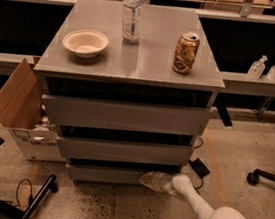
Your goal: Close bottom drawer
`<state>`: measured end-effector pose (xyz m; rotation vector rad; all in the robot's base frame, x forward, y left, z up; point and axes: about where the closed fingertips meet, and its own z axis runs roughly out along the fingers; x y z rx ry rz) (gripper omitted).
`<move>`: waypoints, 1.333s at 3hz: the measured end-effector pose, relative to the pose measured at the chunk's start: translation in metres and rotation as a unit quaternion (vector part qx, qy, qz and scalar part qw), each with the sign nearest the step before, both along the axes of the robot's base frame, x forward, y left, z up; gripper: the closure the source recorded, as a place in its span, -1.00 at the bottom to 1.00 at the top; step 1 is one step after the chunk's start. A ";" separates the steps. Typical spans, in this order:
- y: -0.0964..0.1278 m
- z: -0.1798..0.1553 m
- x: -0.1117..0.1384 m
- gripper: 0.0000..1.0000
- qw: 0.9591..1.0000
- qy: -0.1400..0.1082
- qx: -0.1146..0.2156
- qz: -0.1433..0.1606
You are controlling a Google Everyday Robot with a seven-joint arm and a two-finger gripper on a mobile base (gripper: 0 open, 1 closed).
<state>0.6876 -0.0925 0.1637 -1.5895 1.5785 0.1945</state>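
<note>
Bowl (85, 42) L, bottle (132, 15) behind, can (186, 53) R on cabinet top (143, 69); hand (149, 179) at bottom drawer (101, 174) front

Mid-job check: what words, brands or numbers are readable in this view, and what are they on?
No text can be read.
Gold drink can: print blurred.
Clear plastic bottle: label blurred.
White-fronted cardboard box: dark lettering, too blurred.
Grey bottom drawer, with the gripper at its front: no markings visible.

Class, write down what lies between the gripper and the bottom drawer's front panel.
Nothing visible: in the camera view the gripper is low down, its tip apparently right against the right end of the bottom drawer front.
</note>
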 end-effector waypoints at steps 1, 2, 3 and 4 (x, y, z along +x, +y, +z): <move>-0.001 0.000 -0.002 0.64 1.000 0.000 0.000 0.000; -0.001 0.000 -0.002 0.05 1.000 0.000 0.000 0.000; -0.001 0.000 -0.002 0.29 1.000 0.000 0.000 0.000; 0.002 -0.001 -0.003 0.75 1.000 0.001 0.001 0.002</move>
